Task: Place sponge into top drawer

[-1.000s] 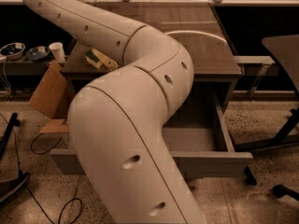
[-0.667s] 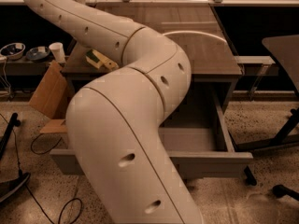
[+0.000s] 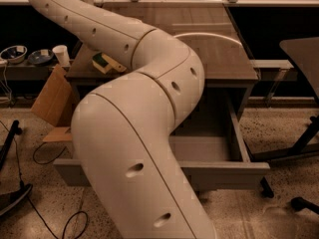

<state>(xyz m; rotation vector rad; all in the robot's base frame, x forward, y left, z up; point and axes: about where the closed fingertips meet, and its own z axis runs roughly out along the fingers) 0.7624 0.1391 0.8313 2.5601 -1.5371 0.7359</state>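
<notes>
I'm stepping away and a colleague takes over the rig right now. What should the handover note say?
End effector: down at the sponge, mostly hidden behind the arm.
Sponge: lying on the cabinet top, near its left edge, close beside the arm.
Top drawer: pulled open; no sponge in the part of its inside that shows.
Done: drawer open.
Left: grasp the sponge, carry it over the drawer, release it inside.
</notes>
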